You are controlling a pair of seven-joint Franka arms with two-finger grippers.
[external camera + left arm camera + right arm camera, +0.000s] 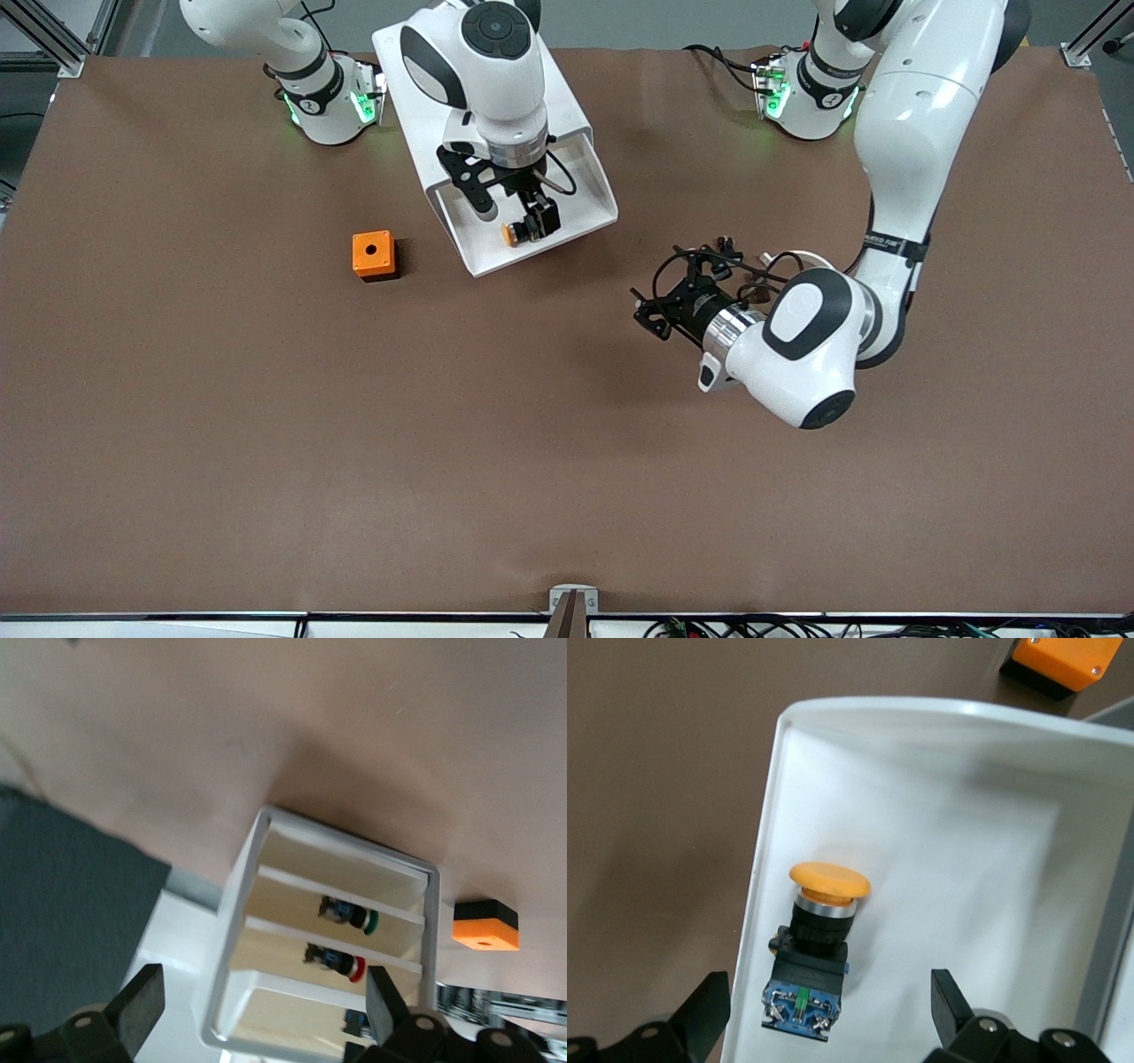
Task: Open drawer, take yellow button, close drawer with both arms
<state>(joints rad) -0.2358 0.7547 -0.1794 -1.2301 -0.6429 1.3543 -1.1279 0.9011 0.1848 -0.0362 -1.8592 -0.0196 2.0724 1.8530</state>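
Note:
The drawer (pixel 580 190) is the top one of the white cabinet (pixel 403 66) and stands pulled out toward the front camera. The button (pixel 514 234) lies on its side in it near the front rim, orange-yellow cap (pixel 829 881) up-slope and blue base (pixel 799 1005) between my fingers. My right gripper (pixel 512 217) (pixel 826 1010) hangs open just over the button, touching nothing. My left gripper (pixel 651 319) (pixel 263 1010) is open and empty, high over the table toward the left arm's end, pointing at the cabinet's front (pixel 232 930).
An orange box (pixel 373 254) (pixel 1066 660) (pixel 485 927) with a round hole sits on the brown table beside the drawer, toward the right arm's end. Lower drawers hold a green-capped button (pixel 350 914) and a red-capped one (pixel 337 962).

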